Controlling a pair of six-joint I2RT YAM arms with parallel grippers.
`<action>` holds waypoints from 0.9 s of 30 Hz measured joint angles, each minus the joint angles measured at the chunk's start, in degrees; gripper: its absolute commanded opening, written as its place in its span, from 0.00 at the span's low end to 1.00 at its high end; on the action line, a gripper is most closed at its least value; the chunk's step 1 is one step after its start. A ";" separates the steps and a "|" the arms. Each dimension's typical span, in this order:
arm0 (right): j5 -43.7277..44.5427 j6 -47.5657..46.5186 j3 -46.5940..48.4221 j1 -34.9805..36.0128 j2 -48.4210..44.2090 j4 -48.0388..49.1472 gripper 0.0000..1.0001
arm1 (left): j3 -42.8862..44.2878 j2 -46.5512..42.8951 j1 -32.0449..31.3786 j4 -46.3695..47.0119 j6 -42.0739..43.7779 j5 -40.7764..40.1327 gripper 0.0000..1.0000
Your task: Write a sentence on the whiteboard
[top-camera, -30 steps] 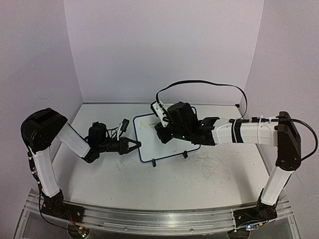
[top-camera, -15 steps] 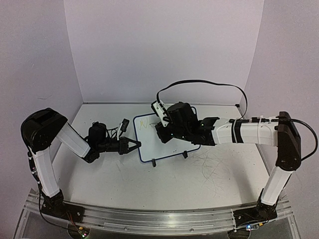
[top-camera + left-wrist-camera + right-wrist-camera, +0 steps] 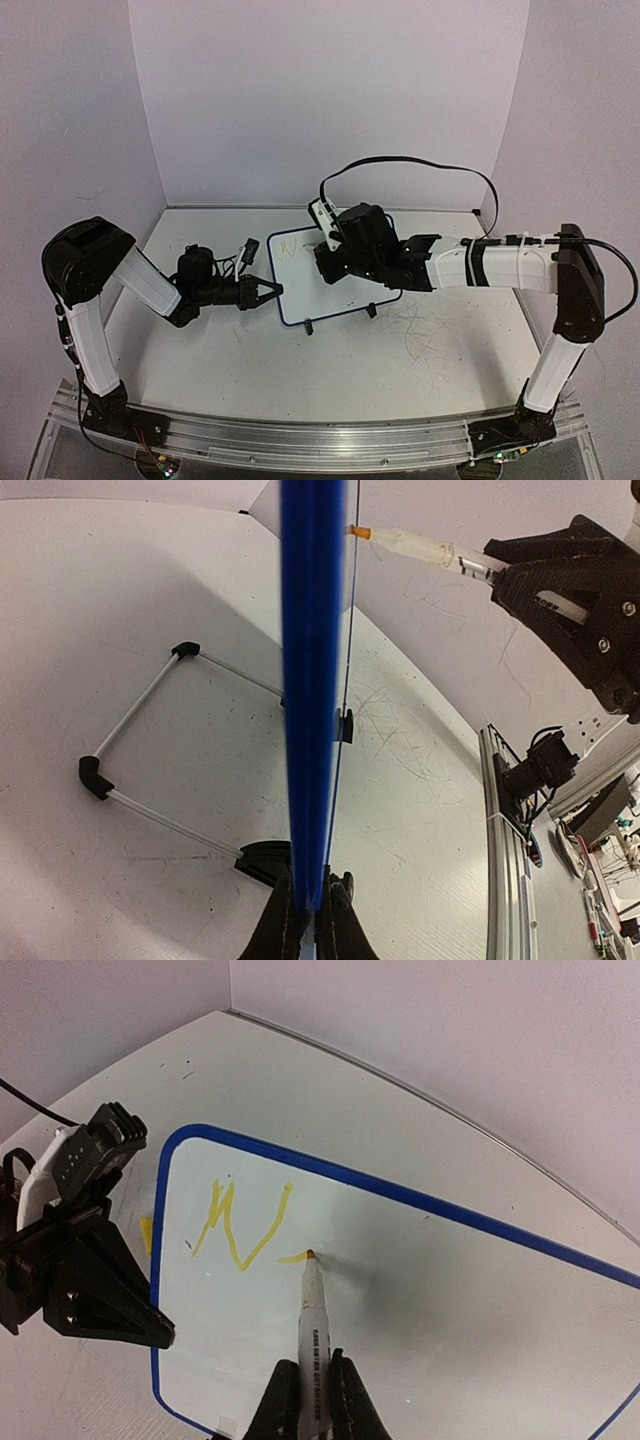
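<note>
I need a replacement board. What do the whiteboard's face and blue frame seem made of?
The whiteboard: smooth white coated face, perhaps melamine; the yellow lettering sits cleanly on it. The blue frame: likely moulded plastic, uniform colour, rounded corner.

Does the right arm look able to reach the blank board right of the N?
Probably yes: its marker touches the whiteboard beside the yellow letter, and nothing covers the surface beyond.

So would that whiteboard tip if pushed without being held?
Probably light and tippy: the whiteboard is thin, propped on a slim wire stand and small feet. Likely stiff, given its straight edge. The left gripper clamps its edge, which should steady it against the marker.
</note>
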 measured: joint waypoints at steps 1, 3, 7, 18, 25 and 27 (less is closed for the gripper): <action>0.04 0.06 0.00 -0.05 -0.01 0.07 0.00 | 0.00 0.00 0.00 0.00 0.00 -0.01 0.00; 0.11 0.11 0.00 -0.14 -0.04 0.18 0.00 | 0.00 0.00 0.00 0.00 0.00 -0.02 0.00; 0.09 0.08 0.00 -0.36 -0.09 0.40 0.00 | 0.03 0.00 0.00 -0.02 -0.02 -0.07 0.00; -0.85 0.02 0.02 -0.69 -0.09 0.57 0.00 | 0.31 0.00 0.04 -0.55 0.00 0.02 0.00; -1.65 0.00 0.02 -0.93 -0.09 0.57 0.00 | 0.31 0.00 0.04 -0.62 0.00 0.00 0.00; -1.88 0.02 0.02 -0.99 -0.09 0.59 0.00 | 0.31 0.00 0.06 -0.70 0.00 0.00 0.00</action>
